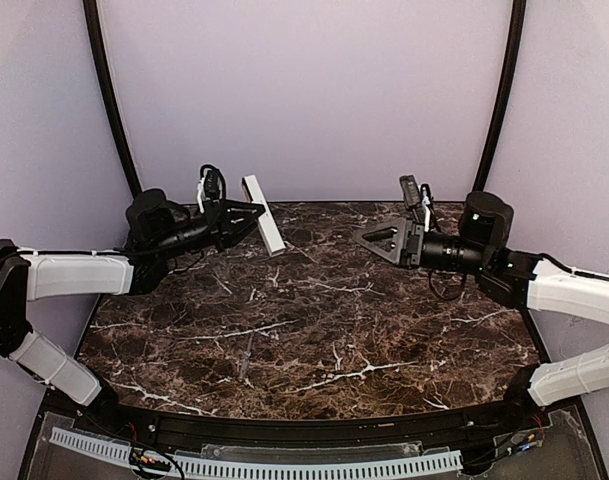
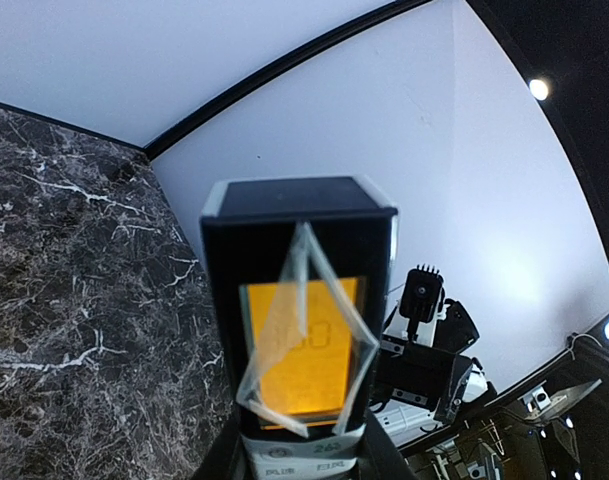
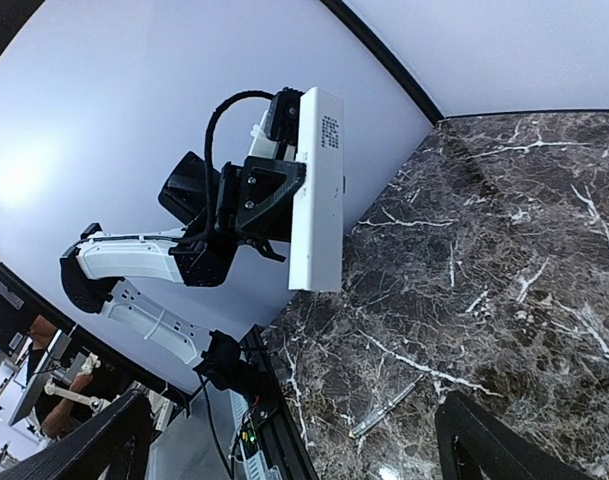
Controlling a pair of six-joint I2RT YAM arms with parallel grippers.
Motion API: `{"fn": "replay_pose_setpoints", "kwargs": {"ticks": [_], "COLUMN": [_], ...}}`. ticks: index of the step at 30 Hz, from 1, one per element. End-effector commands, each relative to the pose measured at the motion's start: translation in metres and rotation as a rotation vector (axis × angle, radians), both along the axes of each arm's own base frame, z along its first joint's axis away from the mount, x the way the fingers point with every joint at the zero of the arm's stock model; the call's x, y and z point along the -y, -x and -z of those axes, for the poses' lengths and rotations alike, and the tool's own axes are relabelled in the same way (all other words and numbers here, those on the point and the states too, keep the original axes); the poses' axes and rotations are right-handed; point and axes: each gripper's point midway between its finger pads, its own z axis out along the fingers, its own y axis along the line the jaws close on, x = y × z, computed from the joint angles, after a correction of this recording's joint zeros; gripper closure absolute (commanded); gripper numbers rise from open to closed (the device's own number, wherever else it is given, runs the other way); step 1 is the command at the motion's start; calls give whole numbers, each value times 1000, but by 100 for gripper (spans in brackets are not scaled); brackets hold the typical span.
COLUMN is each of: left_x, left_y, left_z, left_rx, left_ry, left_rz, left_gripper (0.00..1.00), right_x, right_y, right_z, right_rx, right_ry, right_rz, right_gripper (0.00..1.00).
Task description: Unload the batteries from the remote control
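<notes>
Pinched in the left gripper (image 1: 252,213), near its upper half: the remote control (image 1: 265,229), held tilted in the air above the far side of the table (image 1: 314,330). Spread wide and empty on the right gripper (image 1: 368,238), well apart from the remote. Called for a firm left hold, the battery side turned toward the right fingers, then a square, gentle pick. Could not make out any batteries inside, nor whether the cover was off. Lay on the table: a slim grey stick (image 3: 384,409), perhaps a battery; too small to tell.
</notes>
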Motion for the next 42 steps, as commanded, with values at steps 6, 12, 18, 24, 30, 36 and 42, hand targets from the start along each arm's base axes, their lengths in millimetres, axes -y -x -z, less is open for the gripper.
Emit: {"fn": "replay_pose_setpoints", "kwargs": {"ticks": [6, 12, 18, 24, 30, 36, 42], "left_x": [-1, -1, -2, -2, -5, -7, -9], "left_y": [34, 41, 44, 53, 62, 69, 75], "left_z": [-33, -39, -42, -53, -63, -70, -76], "left_rx": [198, 223, 231, 260, 291, 323, 350], "left_ry": [164, 246, 279, 317, 337, 340, 338], "left_rz": [115, 155, 157, 175, 190, 201, 208], "left_gripper": [100, 100, 100, 100, 100, 100, 100], "right_x": [-61, -100, -122, -128, -138, -148, -155], "right_y": [11, 13, 8, -5, -7, -2, 5], "right_z": [-15, -10, -8, -2, 2, 1, -1], "right_rx": [106, 155, 182, 175, 161, 151, 148], "right_ry": [49, 125, 157, 169, 165, 132, 99], "right_rz": [-140, -170, -145, -87, -109, -155, -206], "right_gripper": [1, 1, 2, 4, 6, 18, 35]}}
